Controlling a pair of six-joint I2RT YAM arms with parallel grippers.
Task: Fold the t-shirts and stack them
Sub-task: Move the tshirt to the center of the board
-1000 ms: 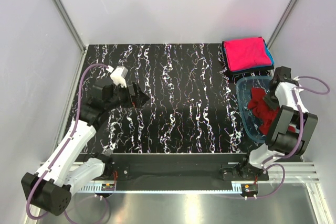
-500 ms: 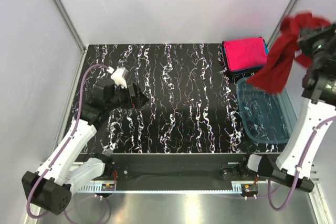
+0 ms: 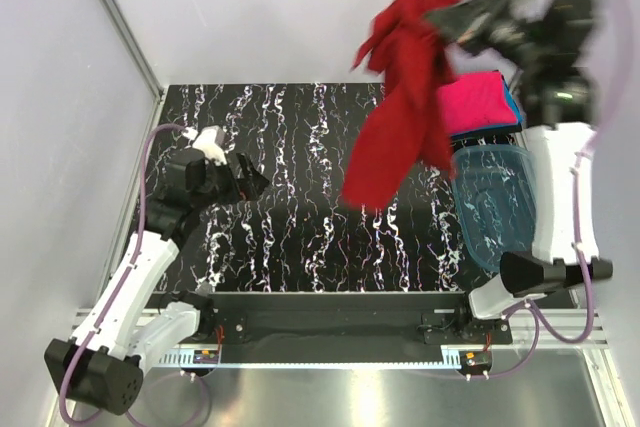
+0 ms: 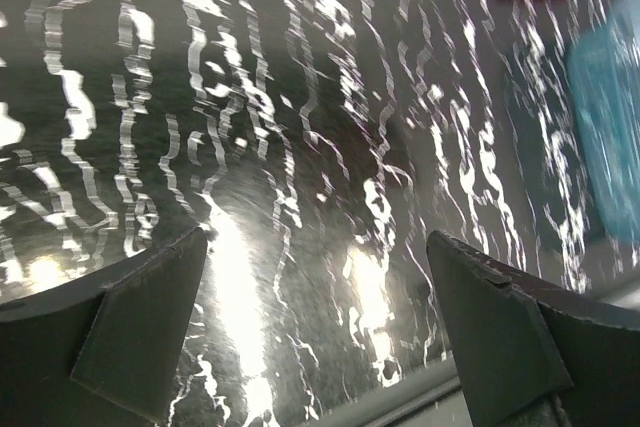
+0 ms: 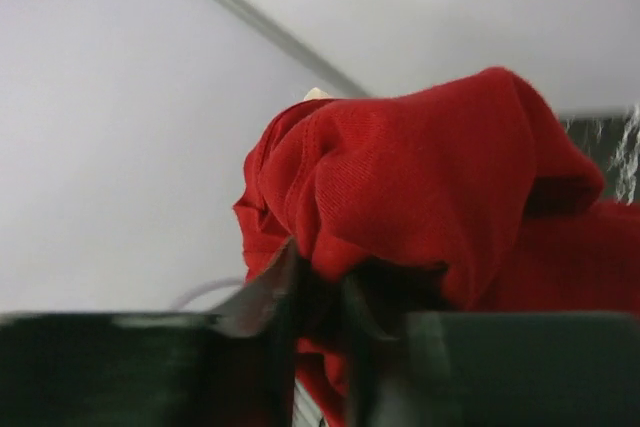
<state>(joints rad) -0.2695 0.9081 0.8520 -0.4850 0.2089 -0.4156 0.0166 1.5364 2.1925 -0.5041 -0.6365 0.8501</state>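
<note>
We see the right gripper (image 3: 447, 17) high above and behind the blue tub (image 3: 500, 209), clenched on a dark red t-shirt (image 3: 398, 122) that hangs loose in the air just left of the tub, over the counter (image 3: 300, 137). A folded pink t-shirt (image 3: 478, 102) lies just behind the tub. Well left of the tub, the left gripper (image 3: 250, 179) hovers released and empty. Blur softens the right gripper, so its hold appears firm at best.
</note>
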